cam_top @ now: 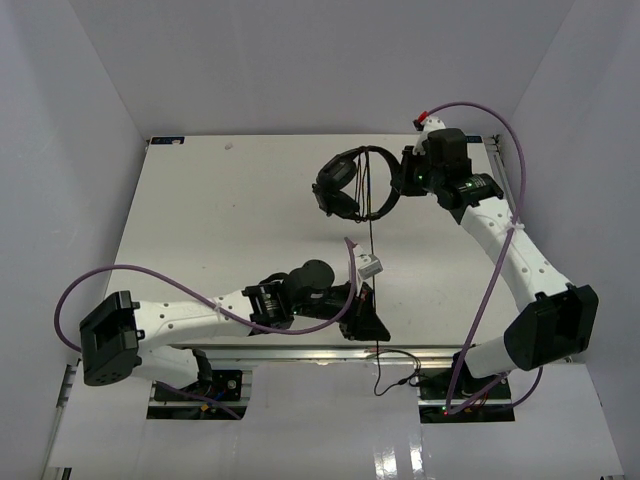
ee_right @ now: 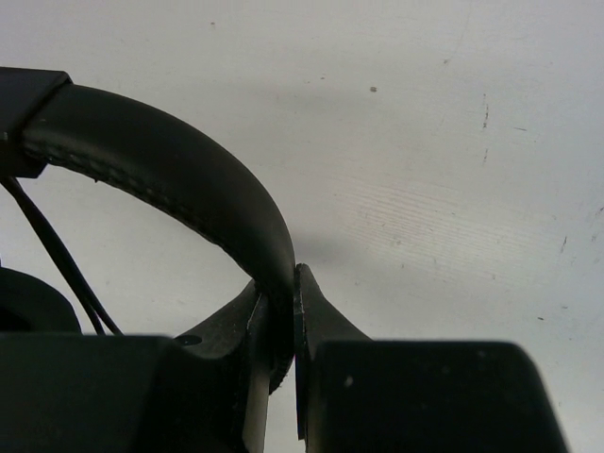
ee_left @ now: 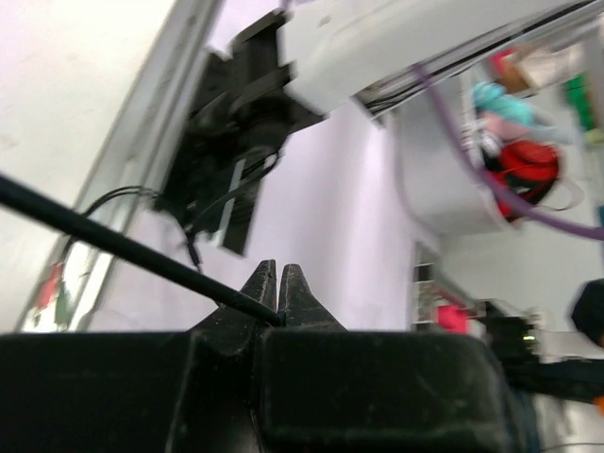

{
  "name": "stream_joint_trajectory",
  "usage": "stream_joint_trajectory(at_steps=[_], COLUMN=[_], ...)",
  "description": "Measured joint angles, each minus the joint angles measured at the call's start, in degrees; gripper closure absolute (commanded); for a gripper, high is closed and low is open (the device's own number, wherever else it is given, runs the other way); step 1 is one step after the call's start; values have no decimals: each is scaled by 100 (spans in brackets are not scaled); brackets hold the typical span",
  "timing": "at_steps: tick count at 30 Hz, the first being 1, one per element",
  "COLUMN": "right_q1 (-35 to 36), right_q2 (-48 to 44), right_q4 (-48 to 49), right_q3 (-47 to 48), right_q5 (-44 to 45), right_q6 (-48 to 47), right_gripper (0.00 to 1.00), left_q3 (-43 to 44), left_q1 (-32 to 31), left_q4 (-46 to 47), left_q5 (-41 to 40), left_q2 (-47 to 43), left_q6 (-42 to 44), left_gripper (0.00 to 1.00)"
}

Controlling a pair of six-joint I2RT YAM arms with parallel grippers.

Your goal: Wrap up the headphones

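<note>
I can't make out any writing anywhere. The small white piece beside the thin cable (cam_top: 371, 235), on the near side of the headphones (cam_top: 335, 188), is too small to read, if there's anything on it.

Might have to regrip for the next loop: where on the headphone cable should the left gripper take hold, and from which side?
Probably the straight stretch of cable between the headphones and the left gripper, approached from the left, jaws across it. There it is taut, clear of the loops on the headband that the right gripper clamps.
</note>
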Motion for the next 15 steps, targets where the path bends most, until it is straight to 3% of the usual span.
stream_joint_trajectory(at_steps=[9,15], right_q1=[-389,-653], right_q2=[-704,-1105], right_q4=[-36,36], right_q3=[-6,-24], right_q5=[-1102,-1695], right_q6=[384,563], right_gripper=[92,92], left_q3=[-508,-1192], left_q1=[-71,-107], left_q4=[-590,-197], left_q5=[-1322,-2284], left_q2=[-377,-1077], left_q6=[1599,2569], left_gripper=[100,96])
